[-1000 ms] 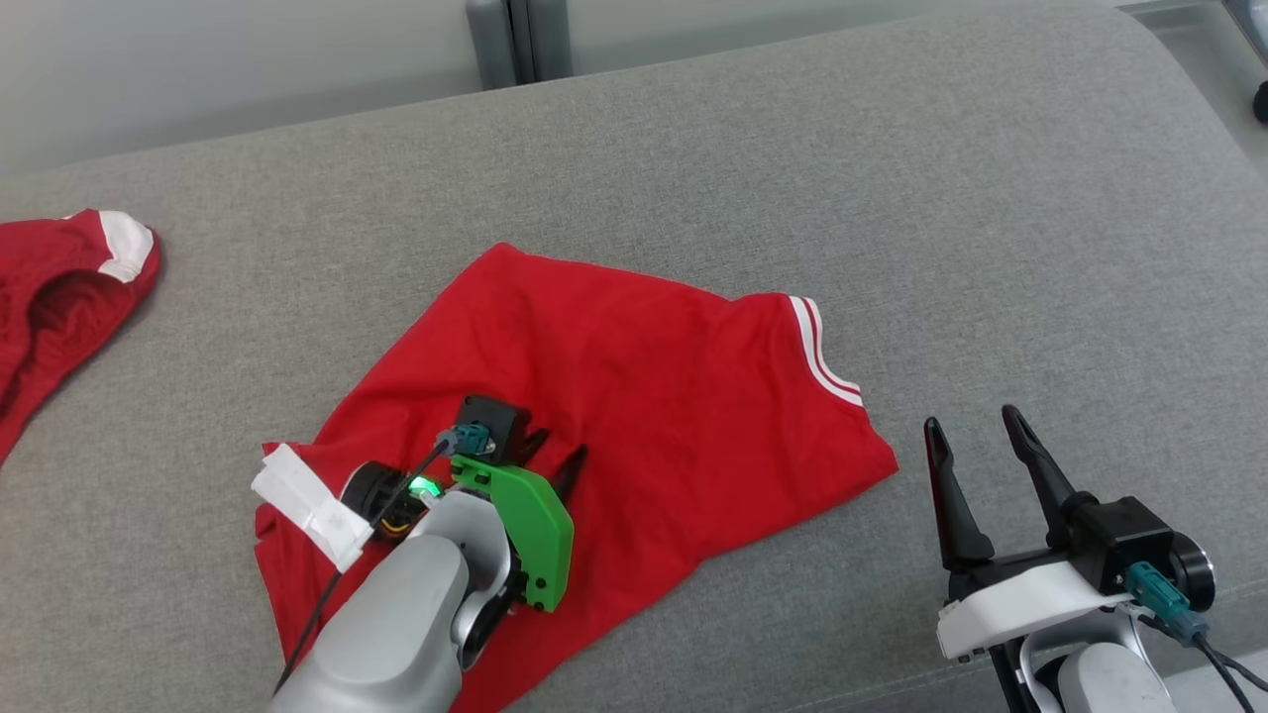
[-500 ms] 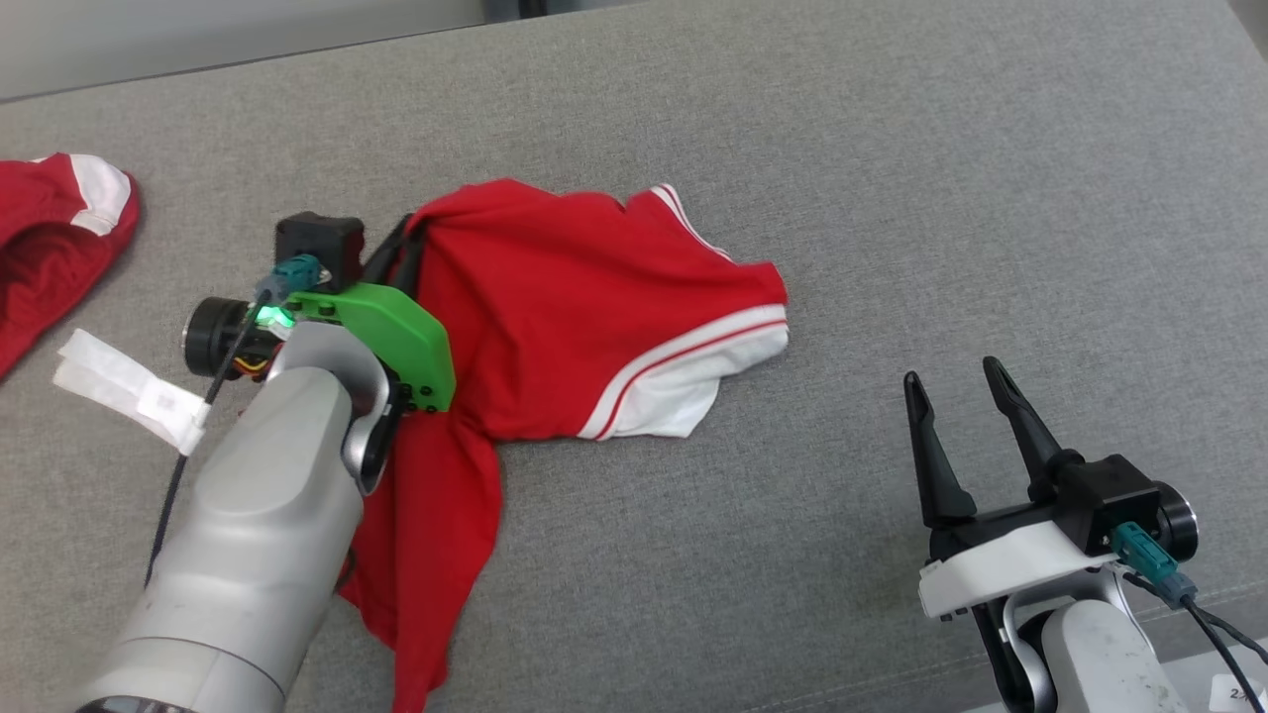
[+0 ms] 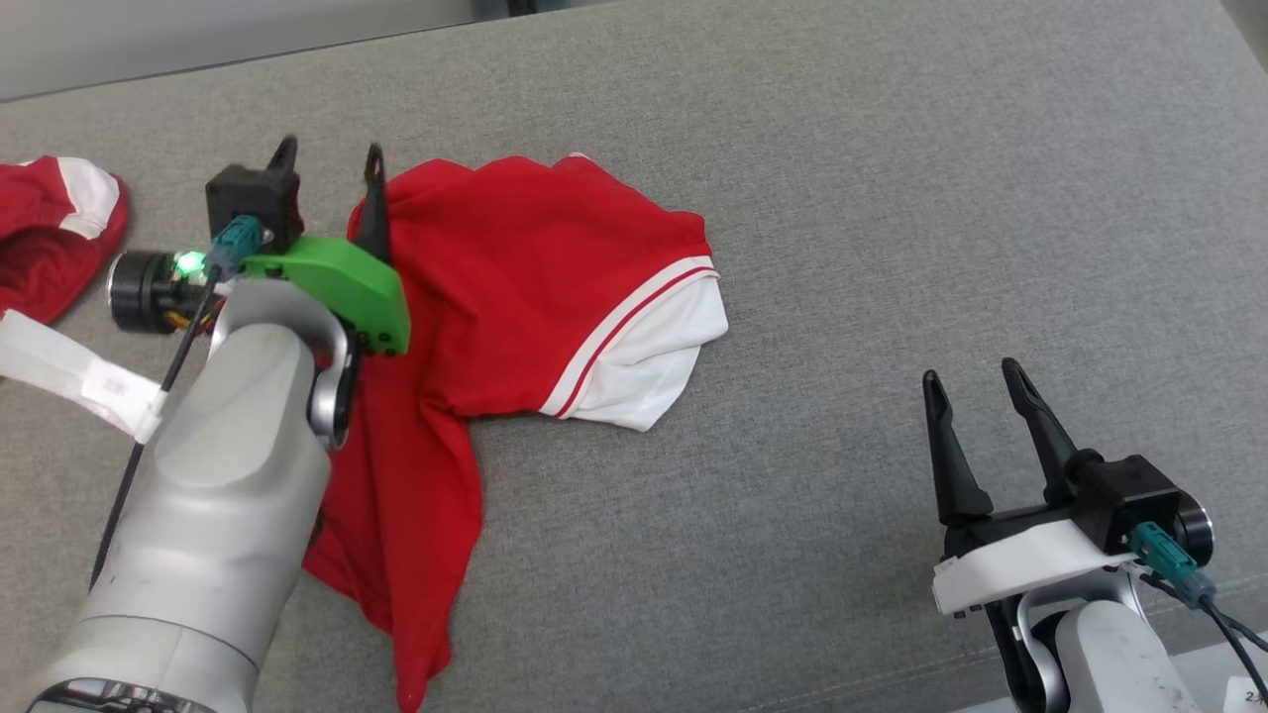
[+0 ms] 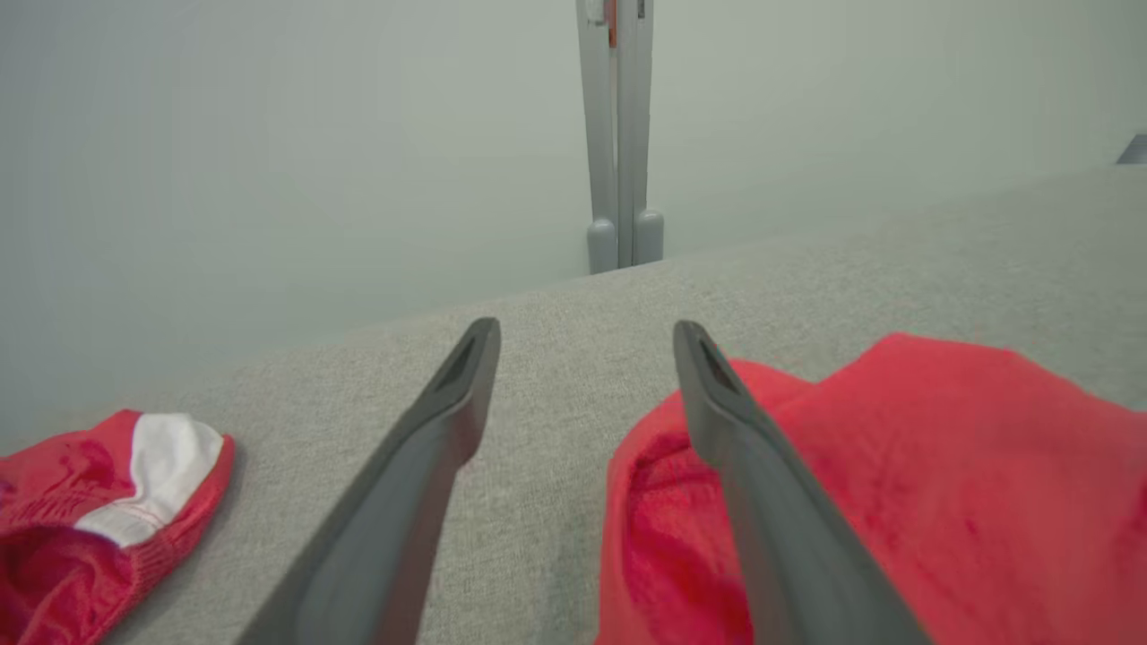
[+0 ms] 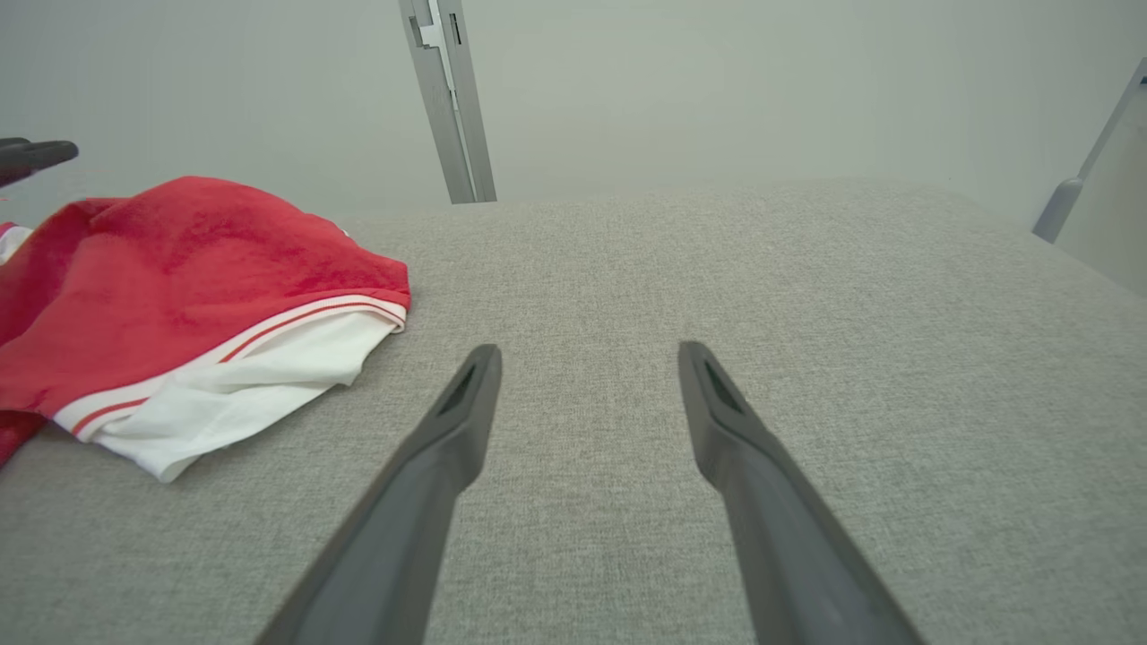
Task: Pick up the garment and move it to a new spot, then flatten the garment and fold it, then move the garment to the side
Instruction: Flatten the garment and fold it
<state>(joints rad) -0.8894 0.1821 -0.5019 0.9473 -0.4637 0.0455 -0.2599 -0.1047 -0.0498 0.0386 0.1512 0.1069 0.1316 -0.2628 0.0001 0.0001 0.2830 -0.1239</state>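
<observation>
Clamped shut on the garment (image 3: 535, 267) half a second ago; now let go: left gripper (image 3: 330, 151) at the upper left of the head view, fingers spread wide, nothing held between them. In the left wrist view, one finger lying along the red cloth's near edge; touching or just clear, impossible to tell. Changed in shape too over the last second: from a fairly flat spread under the pressing gripper to a bunched heap, now left of centre in the head view on the grey cushion (image 3: 892, 198), doubled over on itself with a white-lined, striped edge turned out toward the middle and a narrow tail trailing down to the lower left beside the pale forearm (image 3: 228, 465). Shifted framing as well, so no reading of how far the cloth travelled. At the lower right, right gripper (image 3: 972, 376), open as before, over bare cushion and well apart from the cloth. Judged meaning — pick-up and relocation probably finished with this release, flattening not yet begun and made harder by the doubling. Likely needed next: a hold on two edges or corners, one per arm, to draw the heap out. Worth watching — a second red garment (image 3: 40, 248) at the far left edge, near the left gripper and easy to catch by mistake.
</observation>
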